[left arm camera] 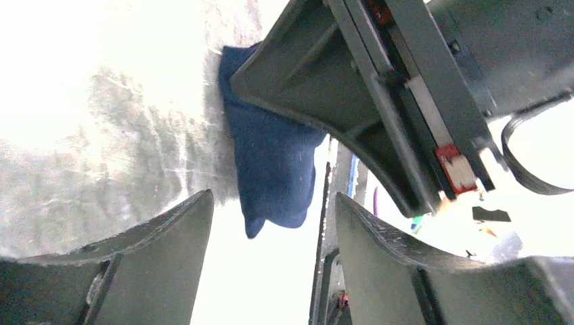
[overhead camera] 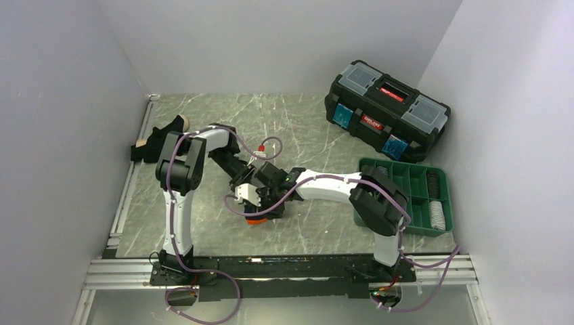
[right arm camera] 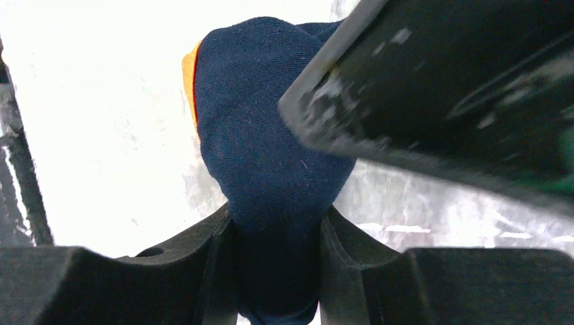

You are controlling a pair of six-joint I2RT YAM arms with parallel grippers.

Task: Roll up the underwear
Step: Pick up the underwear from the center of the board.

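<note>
The dark navy underwear (overhead camera: 256, 217) with an orange waistband lies bunched on the table at the centre, under both grippers. My right gripper (overhead camera: 268, 202) is shut on it. In the right wrist view the navy cloth (right arm camera: 271, 156) fills the gap of the gripper (right arm camera: 276, 211), and the orange band (right arm camera: 190, 74) shows at its far end. My left gripper (overhead camera: 245, 195) is open beside it. In the left wrist view the cloth (left arm camera: 271, 162) hangs just ahead of the open gripper (left arm camera: 271, 196), untouched. Black underwear with a tan band (overhead camera: 160, 141) lies at the far left.
A black toolbox with a red latch (overhead camera: 386, 110) stands at the back right. A green compartment tray (overhead camera: 406, 177) sits at the right, with a pale striped roll (overhead camera: 438, 212) in one compartment. Grey walls close in on the left, back and right.
</note>
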